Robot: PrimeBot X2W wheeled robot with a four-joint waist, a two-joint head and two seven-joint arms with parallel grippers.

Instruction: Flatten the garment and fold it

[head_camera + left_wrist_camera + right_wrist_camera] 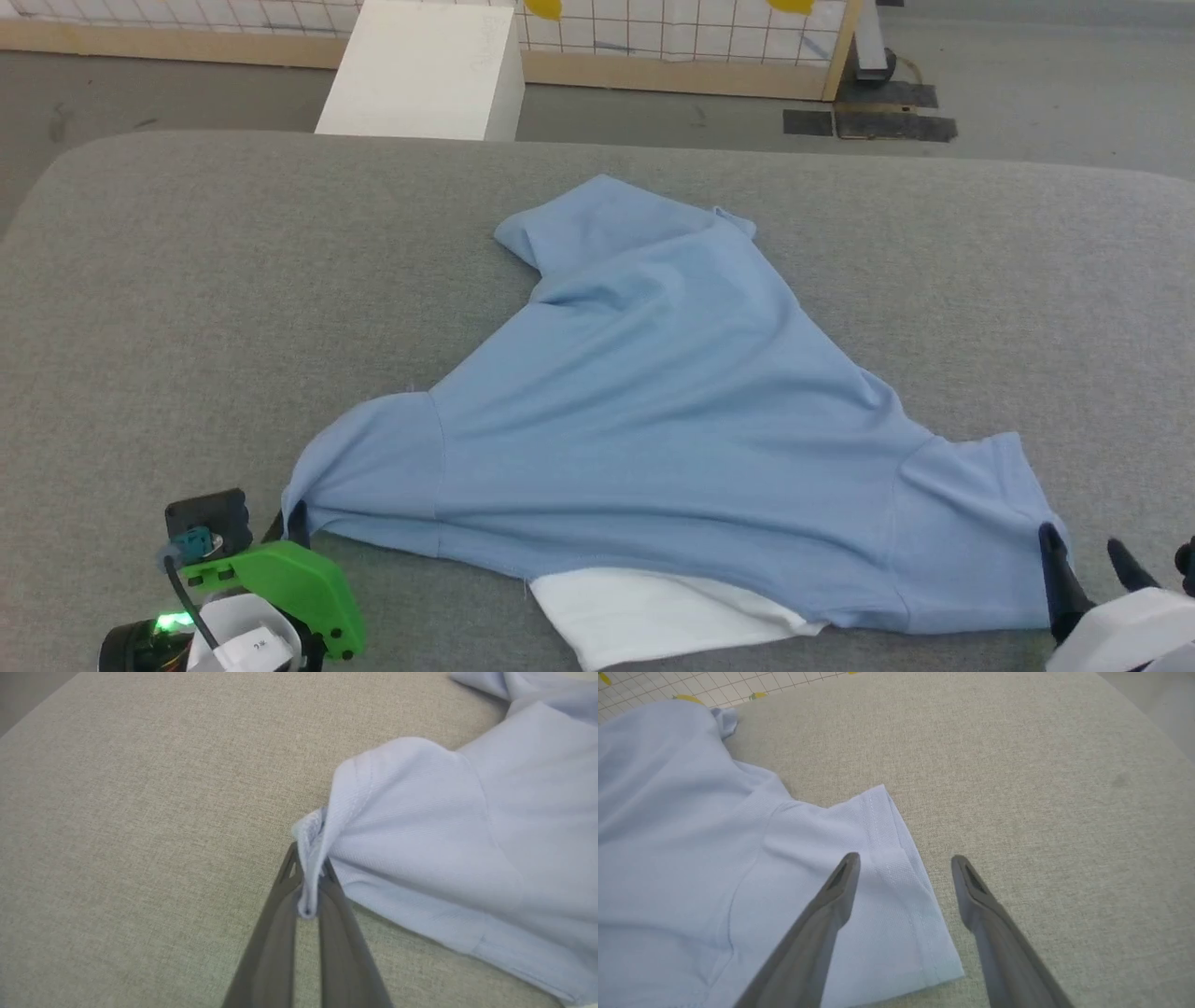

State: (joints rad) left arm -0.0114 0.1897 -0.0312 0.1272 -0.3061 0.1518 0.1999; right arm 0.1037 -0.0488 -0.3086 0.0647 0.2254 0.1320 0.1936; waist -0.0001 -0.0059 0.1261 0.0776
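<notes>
At the lower left of the head view the left gripper (297,525) is clamped on the cuff of the garment's sleeve; a green housing (289,579) sits on the wrist behind it. In the left wrist view the two dark fingers (327,933) meet around a bunched fold of that sleeve hem, pinched between the tips and lifted a little off the cloth surface.

The garment (653,401) – light blue, back side up – lies spread across the middle of the grey padded surface (187,280), both sleeves towards the robot and its far end folded over itself. A strip of white fabric (644,611) pokes out from under its near edge.

Beyond the surface, a white box (425,70) stands on the floor before a gridded panel (700,28) in a wooden frame, with black tape patches (868,117) further right.

At the lower right the right gripper (1083,555) stands wide open – in its wrist view one finger (831,896) is over the other sleeve, the second over bare surface, the sleeve hem between them, nothing gripped
</notes>
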